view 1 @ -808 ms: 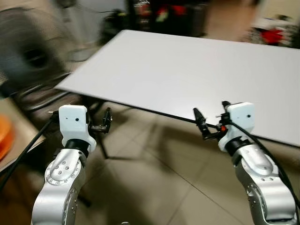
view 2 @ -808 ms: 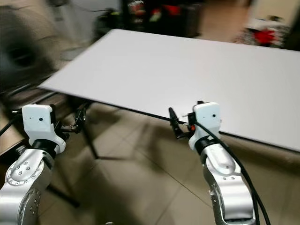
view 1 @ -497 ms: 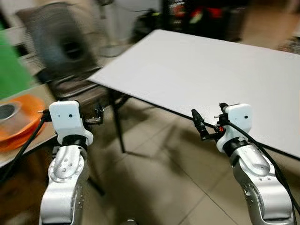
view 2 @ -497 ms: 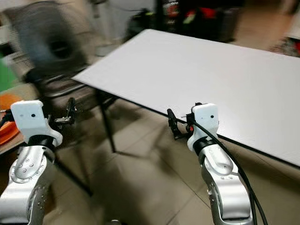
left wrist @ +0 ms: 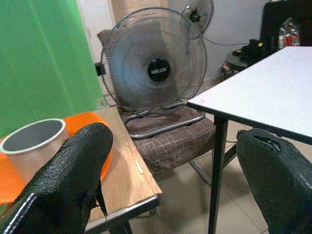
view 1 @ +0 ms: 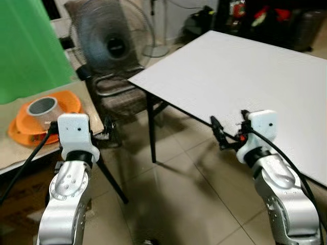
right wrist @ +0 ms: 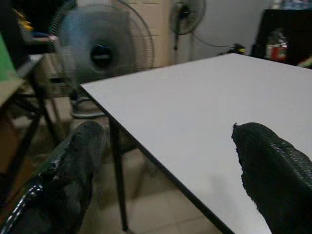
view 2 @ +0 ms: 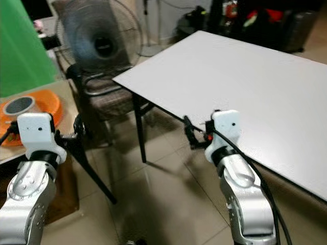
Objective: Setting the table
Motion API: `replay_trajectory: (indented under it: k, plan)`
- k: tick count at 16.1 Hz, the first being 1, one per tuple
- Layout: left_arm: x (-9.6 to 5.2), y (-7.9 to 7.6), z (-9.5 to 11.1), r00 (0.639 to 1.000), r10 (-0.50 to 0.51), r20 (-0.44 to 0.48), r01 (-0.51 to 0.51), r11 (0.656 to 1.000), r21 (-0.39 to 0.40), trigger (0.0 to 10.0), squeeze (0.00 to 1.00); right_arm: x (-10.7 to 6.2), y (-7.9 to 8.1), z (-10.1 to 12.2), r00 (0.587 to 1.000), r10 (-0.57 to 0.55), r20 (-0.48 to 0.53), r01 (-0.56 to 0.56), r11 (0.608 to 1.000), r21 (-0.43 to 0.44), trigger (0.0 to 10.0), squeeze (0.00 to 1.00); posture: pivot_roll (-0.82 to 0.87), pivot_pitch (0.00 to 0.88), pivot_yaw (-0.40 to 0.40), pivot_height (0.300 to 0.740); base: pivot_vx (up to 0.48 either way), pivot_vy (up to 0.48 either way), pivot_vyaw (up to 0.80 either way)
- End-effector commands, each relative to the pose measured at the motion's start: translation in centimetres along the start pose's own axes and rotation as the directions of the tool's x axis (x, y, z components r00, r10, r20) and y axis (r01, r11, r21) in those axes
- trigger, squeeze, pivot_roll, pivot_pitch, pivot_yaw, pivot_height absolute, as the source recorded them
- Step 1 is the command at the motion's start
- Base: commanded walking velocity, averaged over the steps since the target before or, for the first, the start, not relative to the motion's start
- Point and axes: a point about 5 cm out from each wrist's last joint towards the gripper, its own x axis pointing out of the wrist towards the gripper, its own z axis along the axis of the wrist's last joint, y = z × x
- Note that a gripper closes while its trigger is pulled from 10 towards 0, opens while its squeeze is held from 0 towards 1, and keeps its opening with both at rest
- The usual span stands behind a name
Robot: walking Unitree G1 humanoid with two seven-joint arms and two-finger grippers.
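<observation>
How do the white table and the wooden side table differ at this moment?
The white table has a bare top; the wooden side table carries orange plates with a metal cup on them. The white table is on the robot's right, at the right tool; the wooden one is on its left, by the left tool. Both tools are open and hold nothing.

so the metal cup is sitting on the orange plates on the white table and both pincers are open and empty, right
Not quite. The metal cup does sit on the orange plates, but they are on the wooden side table at the robot's left, not on the white table; the left eye view shows this. The left pincer and right pincer are indeed open and empty.
</observation>
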Motion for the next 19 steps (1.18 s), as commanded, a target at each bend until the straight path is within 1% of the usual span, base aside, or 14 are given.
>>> replay_trajectory:
  k: [1,3,5,7,10,14,16,18,19]
  plan:
    - [-0.4,-0.3,0.4,1.0,-0.026,0.01,0.026,0.999,-0.026,10.0,0.0,0.2,0.2,-0.3,0.999,0.013,-0.031,-0.013,1.0,0.011,10.0,1.0,-0.08,0.0,0.054,0.74,0.0,0.0,0.8]
    - [-0.7,-0.3,0.3,0.999,-0.043,-0.011,0.042,0.999,-0.022,10.0,0.0,0.3,1.0,-0.2,0.996,0.082,-0.028,-0.08,0.996,0.045,10.0,1.0,-0.06,0.0,0.043,0.74,0.0,0.0,0.8]
    - [-0.8,0.0,0.4,0.999,-0.032,0.005,0.032,1.0,0.002,10.0,0.0,0.4,1.5,0.0,0.994,0.112,-0.02,-0.111,0.993,0.043,10.0,1.0,-0.06,0.0,0.037,0.74,0.0,0.0,0.8]
    - [-0.8,0.3,0.7,1.0,-0.026,0.014,0.026,1.0,-0.008,10.0,0.0,0.5,1.6,0.1,0.992,0.124,-0.02,-0.122,0.991,0.049,10.0,1.0,-0.05,0.0,0.033,0.74,0.0,0.0,0.8]
    - [-0.9,0.4,1.1,0.999,-0.031,0.024,0.031,1.0,0.003,10.0,0.0,0.8,1.7,0.1,0.992,0.125,-0.013,-0.125,0.991,0.055,10.0,1.0,-0.05,0.0,0.02,0.74,0.0,0.0,0.8]
    - [-0.8,0.5,1.3,0.999,-0.019,0.031,0.019,1.0,-0.008,10.0,0.0,1.2,1.7,0.5,0.991,0.133,0.003,-0.133,0.99,0.056,10.0,1.0,-0.04,0.0,0.015,0.74,0.0,0.0,0.8]
    - [-0.9,0.6,1.4,0.999,-0.018,0.03,0.018,1.0,-0.007,10.0,0.0,1.2,2.2,0.6,0.989,0.15,0.007,-0.15,0.987,0.057,10.0,1.0,-0.04,0.0,0.025,0.74,0.247,0.0,0.8]
    - [-1.1,0.4,1.3,0.999,-0.033,0.02,0.033,0.999,-0.002,10.0,0.0,1.0,2.5,0.3,0.986,0.165,0.006,-0.165,0.984,0.064,10.0,1.0,-0.03,0.0,0.033,0.74,0.257,0.0,0.8]
    - [-0.9,0.1,1.6,0.998,-0.045,0.031,0.045,0.999,0.005,10.0,0.0,1.1,2.5,0.2,0.986,0.168,0.0,-0.168,0.984,0.061,10.0,1.0,-0.02,0.0,0.024,0.74,0.262,0.0,0.0]
